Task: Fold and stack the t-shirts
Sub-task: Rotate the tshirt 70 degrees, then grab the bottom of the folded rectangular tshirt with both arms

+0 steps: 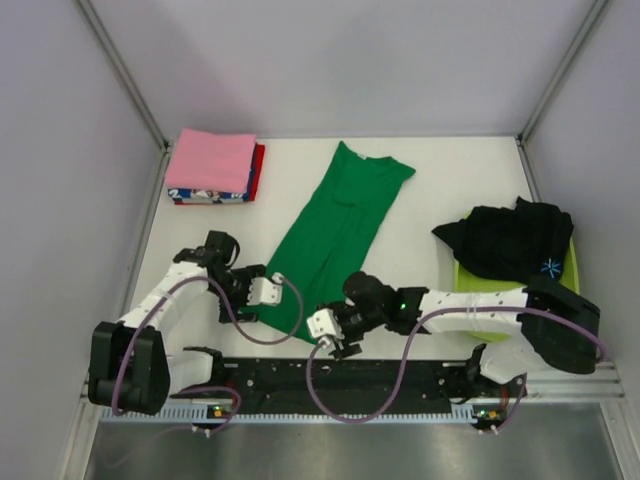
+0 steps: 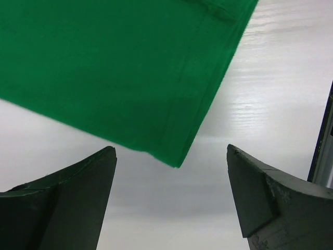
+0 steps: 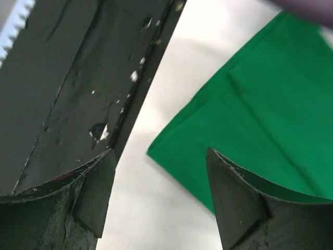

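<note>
- Green tee (image 1: pixel 335 235) mid-table, folded into a long strip, collar toward 12, hem corners near 6 and 7.
- Left hand (image 1: pixel 266 290) spread wide at the 7 corner, right hand (image 1: pixel 328 338) wide at the 6 corner, both empty.
- Thin floppy knit, layered, on a slick white table (image 1: pixel 440 190): might pinch only the top layer or shove the hem into wrinkles.
- Black tee (image 1: pixel 510 240) crumpled at 3, folded stack (image 1: pixel 212 165) at 10.

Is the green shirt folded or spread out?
Partly folded: the green t-shirt lies as a long narrow strip, doubled edges visible at its near corner.
</note>
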